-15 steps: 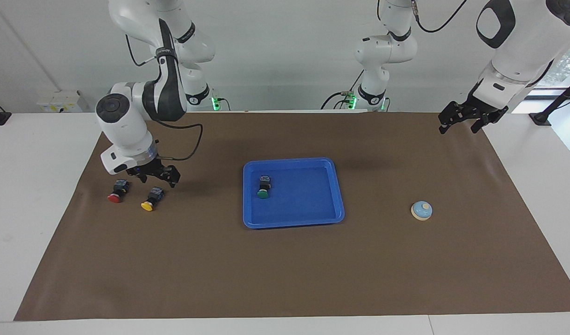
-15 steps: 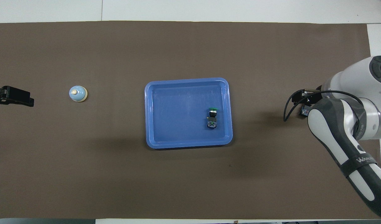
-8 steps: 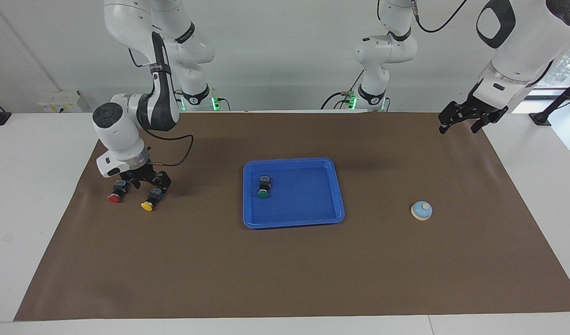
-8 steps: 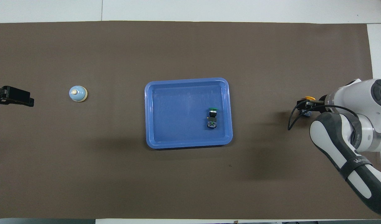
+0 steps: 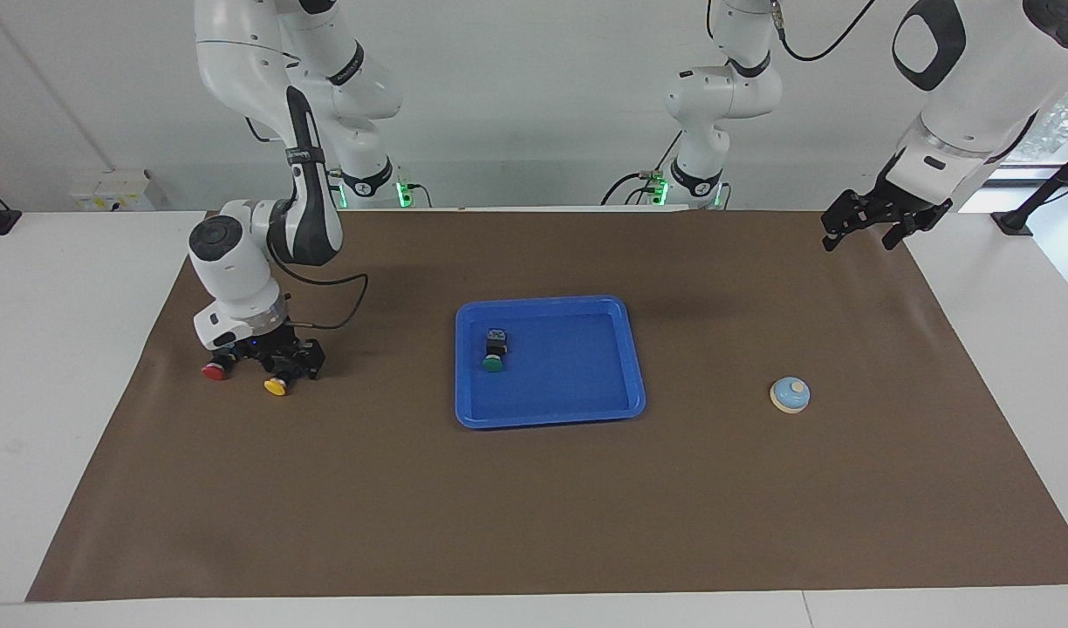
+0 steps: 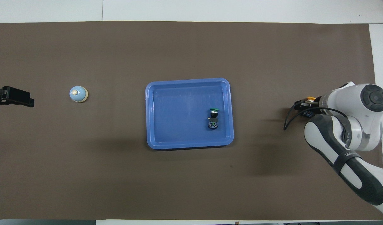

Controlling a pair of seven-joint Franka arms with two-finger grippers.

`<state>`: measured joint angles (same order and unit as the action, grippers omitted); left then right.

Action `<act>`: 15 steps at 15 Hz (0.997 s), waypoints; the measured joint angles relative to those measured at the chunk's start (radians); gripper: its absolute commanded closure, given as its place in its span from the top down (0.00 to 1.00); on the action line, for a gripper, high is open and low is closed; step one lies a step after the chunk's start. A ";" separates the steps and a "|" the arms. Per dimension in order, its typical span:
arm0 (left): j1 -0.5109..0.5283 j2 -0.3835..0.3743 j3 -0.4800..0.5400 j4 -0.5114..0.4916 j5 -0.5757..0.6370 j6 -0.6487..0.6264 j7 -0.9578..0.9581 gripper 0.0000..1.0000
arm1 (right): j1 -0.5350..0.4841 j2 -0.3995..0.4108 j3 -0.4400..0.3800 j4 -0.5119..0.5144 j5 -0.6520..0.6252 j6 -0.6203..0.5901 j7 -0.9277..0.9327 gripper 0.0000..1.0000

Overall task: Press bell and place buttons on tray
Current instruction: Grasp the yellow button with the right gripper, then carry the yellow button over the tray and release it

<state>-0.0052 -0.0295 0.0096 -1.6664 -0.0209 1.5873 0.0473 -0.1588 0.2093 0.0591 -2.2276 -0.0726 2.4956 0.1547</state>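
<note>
The blue tray (image 5: 586, 410) (image 6: 150, 93) lies mid-table with the green button (image 5: 494, 354) (image 6: 213, 118) on its side inside it. The red button (image 5: 213, 371) and the yellow button (image 5: 277, 385) lie on the mat toward the right arm's end. My right gripper (image 5: 283, 362) (image 6: 306, 107) is down at the yellow button's black body; its yellow cap (image 6: 310, 98) pokes out. In the overhead view the right arm hides the red button. The bell (image 5: 790, 394) (image 6: 78, 94) sits toward the left arm's end. My left gripper (image 5: 874, 228) (image 6: 10, 97) waits open above the mat's edge.
A brown mat (image 5: 534, 506) (image 6: 191, 47) covers most of the white table. The red and yellow buttons lie close together, the red one nearer the table's end. The right arm's black cable (image 5: 342, 288) loops beside its wrist.
The right gripper has come down from above the two buttons onto the yellow button. The left arm, bell, tray and green button have not moved.
</note>
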 measured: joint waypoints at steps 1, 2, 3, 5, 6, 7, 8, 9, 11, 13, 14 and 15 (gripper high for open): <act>0.000 0.000 0.000 0.000 0.000 0.000 0.000 1.00 | -0.002 0.000 0.000 0.000 0.000 -0.002 0.000 0.00; 0.000 0.000 0.000 0.000 0.000 0.000 0.000 1.00 | -0.002 -0.001 0.000 0.002 0.000 -0.005 0.000 0.00; 0.000 0.000 0.000 0.000 0.000 0.000 0.000 1.00 | -0.002 -0.004 0.001 0.004 0.000 -0.017 0.000 0.00; 0.000 0.000 0.000 0.000 0.000 0.000 0.000 1.00 | -0.002 -0.006 0.002 0.008 0.000 -0.042 0.000 0.00; 0.000 0.000 0.000 0.000 0.000 0.000 0.000 1.00 | -0.001 -0.007 0.004 0.017 0.000 -0.068 -0.001 0.00; 0.000 0.000 0.000 0.000 0.000 0.000 0.000 1.00 | 0.002 -0.009 0.009 0.036 0.000 -0.109 -0.001 0.00; 0.000 0.000 0.000 0.000 0.000 0.000 0.000 1.00 | 0.011 -0.014 0.014 0.065 0.000 -0.164 -0.001 0.00; 0.000 0.000 0.000 0.000 0.000 0.000 0.000 1.00 | 0.031 -0.021 0.018 0.105 0.000 -0.230 -0.001 0.00; 0.000 0.000 0.000 0.000 0.000 0.000 0.000 1.00 | 0.095 -0.037 0.022 0.201 0.004 -0.369 0.021 0.00; 0.000 0.000 0.000 0.000 0.000 0.000 0.000 1.00 | 0.174 -0.047 0.025 0.284 0.008 -0.474 0.092 0.00; 0.000 0.000 0.000 0.000 0.000 0.000 0.000 1.00 | 0.221 -0.048 0.026 0.320 0.014 -0.515 0.137 0.00; 0.000 0.000 0.000 0.000 0.000 0.000 0.000 1.00 | 0.271 -0.048 0.027 0.351 0.024 -0.546 0.193 0.00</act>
<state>-0.0052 -0.0295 0.0096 -1.6664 -0.0209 1.5873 0.0473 0.1125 0.1615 0.0860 -1.8769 -0.0485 1.9498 0.3473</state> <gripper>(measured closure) 0.000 0.564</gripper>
